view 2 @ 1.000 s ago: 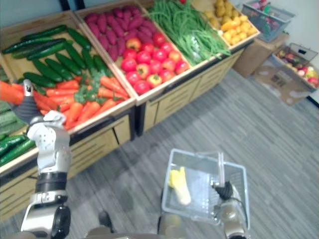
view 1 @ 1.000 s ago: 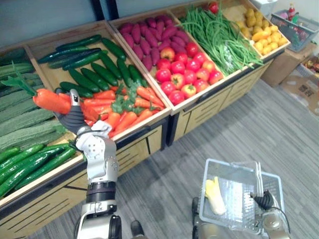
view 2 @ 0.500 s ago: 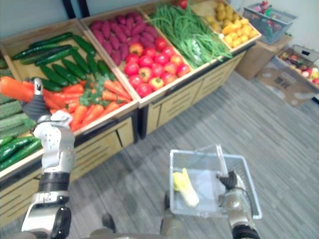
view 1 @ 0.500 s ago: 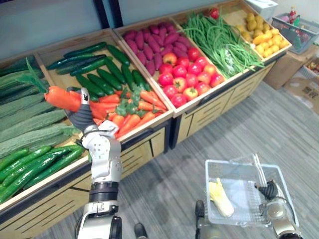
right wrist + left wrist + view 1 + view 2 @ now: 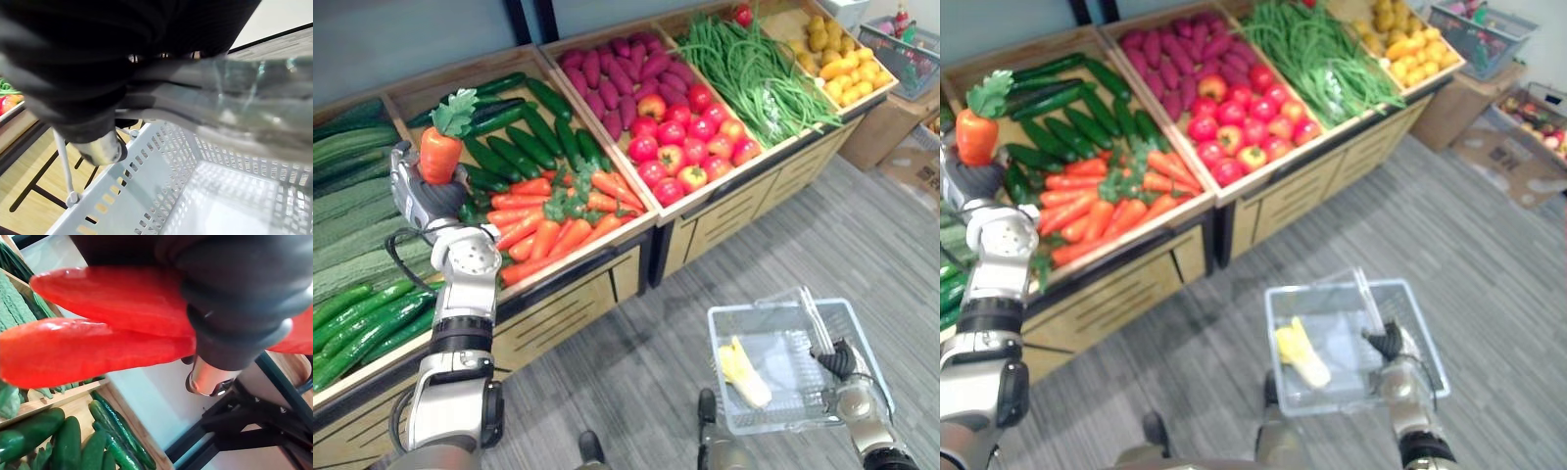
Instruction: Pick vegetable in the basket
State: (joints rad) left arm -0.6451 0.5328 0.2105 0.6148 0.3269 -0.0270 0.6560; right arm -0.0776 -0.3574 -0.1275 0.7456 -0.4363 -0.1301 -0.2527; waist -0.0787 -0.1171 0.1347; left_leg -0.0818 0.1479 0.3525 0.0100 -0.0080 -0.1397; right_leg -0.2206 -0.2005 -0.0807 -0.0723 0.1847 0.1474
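- While the carrot [image 5: 439, 155] stands upright, leafy top up, in the left hand [image 5: 421, 196] at 10 o'clock over the display stand [image 5: 578, 304], the basket [image 5: 717, 352] hangs at 5 o'clock, well apart. Judged risk: a long carry over open floor [image 5: 754, 245], where a slipping grip would drop it.
- Basket hangs by its handle [image 5: 815, 323] from the right hand [image 5: 842, 360], whose fingers are closed round the handle. A swing or tilt could send the carrot against the rim.
- Yellow vegetable [image 5: 741, 360] already lies inside; its kind is unclear.
- Left wrist view: the hand is clamped on red flesh that shows as two lobes. One carrot or two, cannot tell.
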